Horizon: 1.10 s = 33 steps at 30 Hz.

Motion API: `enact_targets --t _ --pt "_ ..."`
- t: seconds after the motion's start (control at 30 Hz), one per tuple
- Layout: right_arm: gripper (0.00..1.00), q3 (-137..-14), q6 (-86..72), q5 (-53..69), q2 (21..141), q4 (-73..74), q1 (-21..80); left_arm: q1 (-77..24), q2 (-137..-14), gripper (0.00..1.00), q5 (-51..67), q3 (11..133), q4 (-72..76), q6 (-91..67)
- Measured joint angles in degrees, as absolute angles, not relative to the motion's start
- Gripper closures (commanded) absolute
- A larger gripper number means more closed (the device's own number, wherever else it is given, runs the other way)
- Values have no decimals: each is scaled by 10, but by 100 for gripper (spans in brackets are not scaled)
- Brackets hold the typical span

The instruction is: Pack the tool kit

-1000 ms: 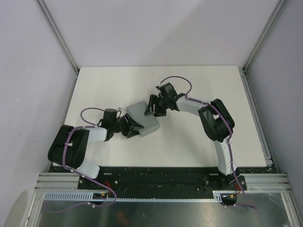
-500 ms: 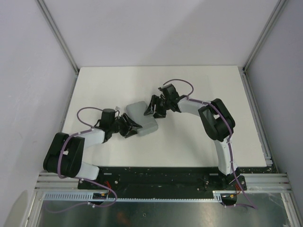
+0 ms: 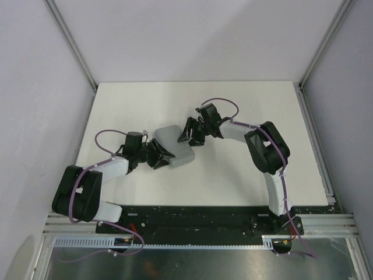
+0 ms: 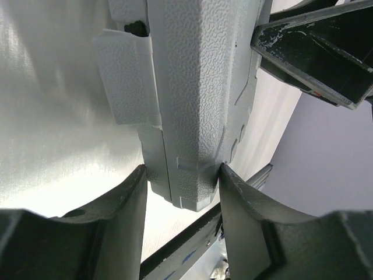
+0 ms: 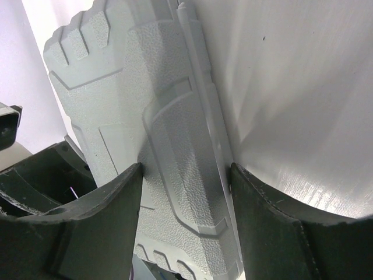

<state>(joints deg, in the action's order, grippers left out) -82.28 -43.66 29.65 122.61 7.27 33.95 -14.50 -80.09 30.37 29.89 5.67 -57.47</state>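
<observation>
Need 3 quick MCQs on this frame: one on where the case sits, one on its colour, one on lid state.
1. Where is the case?
A) between the two grippers
B) to the right of both grippers
C) lifted high in one gripper

2. What colour is the case?
A) orange
B) grey
C) blue

3. What state is the lid in?
A) wide open
B) taken off
C) closed

Answers:
1 A: the left gripper and the right gripper sit at its opposite ends, with fingers on either side of it.
2 B: both wrist views show a textured grey shell.
3 C: the two halves meet along a seam, and no slots or tools show.
</observation>
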Motion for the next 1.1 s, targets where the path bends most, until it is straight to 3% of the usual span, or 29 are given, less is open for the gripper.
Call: enact_targets --t 0.7,0.93,1.1 --pt "45 -814 -442 340 1223 85 325 -168 -782 100 277 340 -29 -524" --pt "50 -814 -442 342 1223 85 325 -177 -782 74 267 340 -29 -524" --pt "50 -814 -439 339 1223 78 323 -183 -800 60 270 340 -7 -532"
